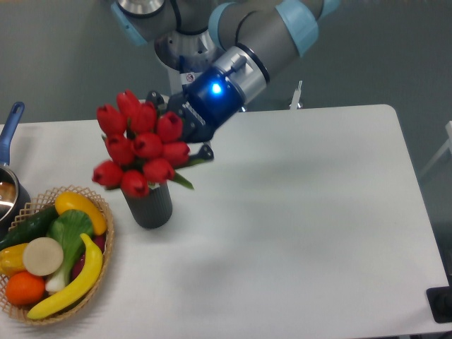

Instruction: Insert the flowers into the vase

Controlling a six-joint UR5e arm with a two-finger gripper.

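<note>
The flowers (141, 145), a tight bunch of red tulip buds, hang tilted over the vase (149, 203), and the lowest buds cover its mouth. The vase is a dark ribbed cylinder standing upright on the white table (304, 212). Short green stems and leaves (185, 178) stick out at the bunch's lower right, towards my gripper (194, 145). The gripper comes in from the upper right, just behind the buds, and appears shut on the stems. Its fingers are mostly hidden by the buds. I cannot tell whether the stems are inside the vase.
A wicker basket (99, 205) of toy fruit and vegetables sits at the front left, close to the vase. A blue-handled metal pot (8, 141) stands at the left edge. The arm's base rises behind the table's far edge.
</note>
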